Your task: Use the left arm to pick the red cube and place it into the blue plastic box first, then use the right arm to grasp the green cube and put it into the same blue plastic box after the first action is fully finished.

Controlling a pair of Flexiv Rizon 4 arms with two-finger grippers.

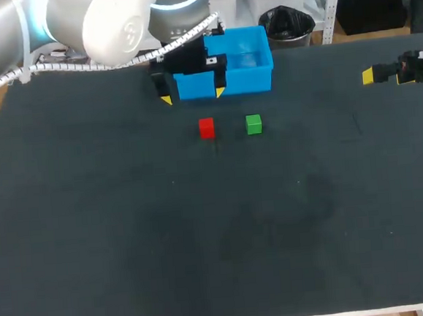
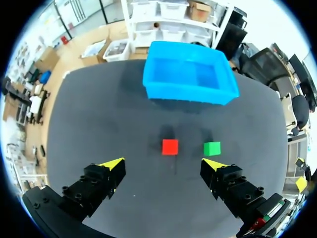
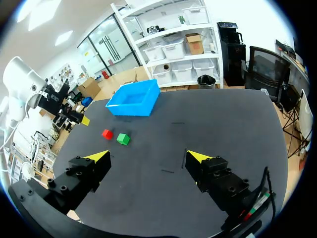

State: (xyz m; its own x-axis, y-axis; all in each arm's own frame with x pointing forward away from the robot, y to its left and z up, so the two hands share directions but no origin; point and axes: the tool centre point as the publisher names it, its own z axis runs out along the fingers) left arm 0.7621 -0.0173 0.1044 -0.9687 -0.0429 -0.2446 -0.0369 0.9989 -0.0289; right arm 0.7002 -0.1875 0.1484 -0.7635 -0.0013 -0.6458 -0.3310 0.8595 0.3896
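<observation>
A red cube (image 1: 207,127) and a green cube (image 1: 253,125) sit side by side on the dark table, just in front of the blue plastic box (image 1: 248,67), which looks empty. My left gripper (image 1: 192,96) hangs open above the table, short of the box and behind the red cube. In the left wrist view the red cube (image 2: 170,146) lies ahead of the gripper (image 2: 166,163), between the lines of its fingers, and the green cube (image 2: 212,148) lies ahead of one fingertip. My right gripper (image 3: 151,157) stands open at the table's far right, far from both cubes.
The dark table mat (image 1: 217,231) is bare across its middle and front. The red cube (image 3: 107,133), green cube (image 3: 123,139) and box (image 3: 133,99) are well ahead of the right gripper, with my left arm (image 3: 29,94) to their left.
</observation>
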